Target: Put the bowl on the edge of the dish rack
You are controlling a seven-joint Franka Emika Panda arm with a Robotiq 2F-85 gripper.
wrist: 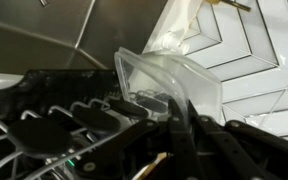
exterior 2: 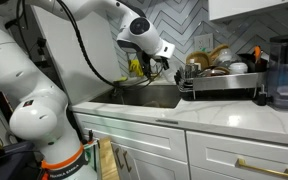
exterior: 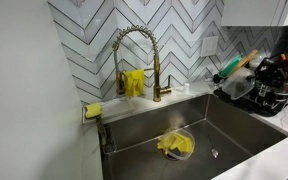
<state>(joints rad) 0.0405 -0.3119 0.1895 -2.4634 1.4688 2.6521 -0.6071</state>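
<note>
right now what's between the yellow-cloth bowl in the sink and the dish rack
Just sink floor with a spoon on it, and wall between that bowl and the dish rack, in an exterior view.

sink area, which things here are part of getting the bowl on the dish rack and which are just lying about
Part of the job: bowl, gripper, dish rack.
Just lying about: gold faucet, clear bowl with yellow cloth in the sink, yellow sponge at the sink corner.
</note>
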